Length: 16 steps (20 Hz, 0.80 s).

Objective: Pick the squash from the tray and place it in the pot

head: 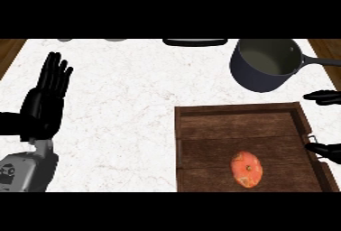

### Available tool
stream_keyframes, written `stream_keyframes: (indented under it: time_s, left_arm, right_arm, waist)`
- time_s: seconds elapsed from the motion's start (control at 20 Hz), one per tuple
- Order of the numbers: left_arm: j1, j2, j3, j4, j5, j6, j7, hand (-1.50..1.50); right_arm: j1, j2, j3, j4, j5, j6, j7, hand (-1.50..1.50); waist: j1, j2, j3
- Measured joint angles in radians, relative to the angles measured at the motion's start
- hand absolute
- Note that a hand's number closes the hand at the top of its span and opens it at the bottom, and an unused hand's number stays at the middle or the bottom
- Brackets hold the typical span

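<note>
On the tray (200, 118), the squash (246, 169) is lying untouched as we are beginning the pick.
We are bringing our right hand (325, 151), parted and holding nothing, in from three o'clock; it needs to close around the squash, then go to the pot (256, 76) at twelve. Our left hand (45, 101) is resting open at nine.

A kitchen: a white marble bench (133, 99) with wooden edges carries a dark pot (266, 63) and a wooden tray (200, 122).

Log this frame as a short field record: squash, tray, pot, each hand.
squash: orange oval squash lying in the tray, not held
tray: dark wooden rectangular tray at the counter's near right
pot: dark grey metal pot with a side handle, beyond the tray, nothing inside
left hand: open, resting at left
right hand: at right edge, partly visible, fingers apart
</note>
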State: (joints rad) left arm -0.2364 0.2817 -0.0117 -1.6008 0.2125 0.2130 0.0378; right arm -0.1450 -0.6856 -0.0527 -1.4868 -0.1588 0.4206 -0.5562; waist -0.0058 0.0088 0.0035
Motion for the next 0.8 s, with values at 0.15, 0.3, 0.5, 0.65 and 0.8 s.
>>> stream_keyframes:
  time_s: [0.15,0.3,0.5,0.65,0.8]
  left_arm:
    - [0.006,-0.006,0.006,0.024,0.009,-0.017,-0.017,0.0]
    - [-0.007,-0.008,0.012,0.045,0.004,-0.02,-0.023,0.0]
    - [-0.01,-0.004,0.023,0.051,0.009,-0.031,-0.018,0.0]
    - [-0.021,-0.003,0.027,0.056,0.003,-0.03,-0.015,0.0]
    - [-0.007,-0.004,0.031,0.045,0.002,-0.037,-0.01,0.0]
  right_arm:
    - [0.025,-0.058,-0.019,0.057,0.077,0.024,-0.168,-1.5]
    - [0.049,-0.109,-0.014,0.086,0.173,-0.022,-0.249,-1.5]
    - [0.064,-0.18,0.029,0.036,0.274,-0.048,-0.243,-1.5]
    - [0.084,-0.223,0.072,-0.02,0.353,-0.058,-0.224,-1.5]
    - [0.114,-0.235,0.093,-0.116,0.396,-0.05,-0.17,-1.5]
  waist:
    - [0.003,-0.002,0.0]
    - [0.003,-0.004,-0.001]
    - [0.004,-0.007,-0.003]
    - [0.002,-0.009,-0.003]
    - [0.0,-0.01,-0.004]
